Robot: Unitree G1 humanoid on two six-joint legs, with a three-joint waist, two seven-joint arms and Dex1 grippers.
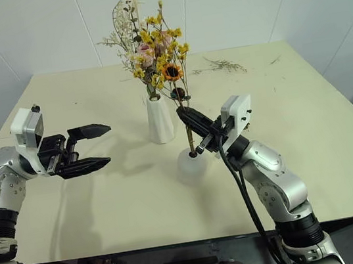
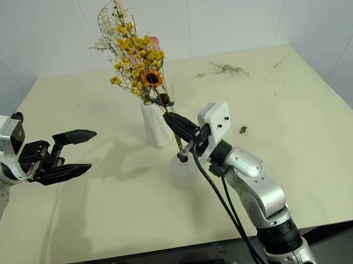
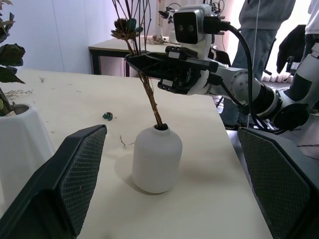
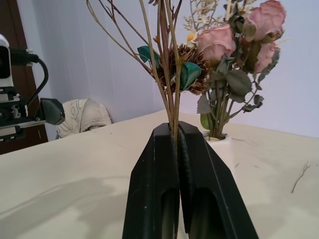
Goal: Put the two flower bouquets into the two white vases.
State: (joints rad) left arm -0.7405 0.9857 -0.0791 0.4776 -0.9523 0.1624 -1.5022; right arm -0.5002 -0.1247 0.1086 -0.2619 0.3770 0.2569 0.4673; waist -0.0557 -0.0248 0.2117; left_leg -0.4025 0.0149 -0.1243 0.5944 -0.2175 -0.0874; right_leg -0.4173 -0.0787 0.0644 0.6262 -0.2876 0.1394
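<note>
Right hand (image 1: 190,124) pinches yellow bouquet (image 1: 166,54) stems, apparently inside short vase (image 1: 190,164); left hand (image 1: 92,146) spread.

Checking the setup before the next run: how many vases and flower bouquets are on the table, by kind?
White vases: 2, the tall vase and the short round vase
Flower bouquets: 2, the rose bouquet and the yellow bouquet
Total: 4

Right gripper (image 4: 175,137): 2 black fingers pinched on thin flower stems (image 4: 167,74)
Behind: pink roses (image 4: 234,40) in white vase (image 4: 219,144)
</note>
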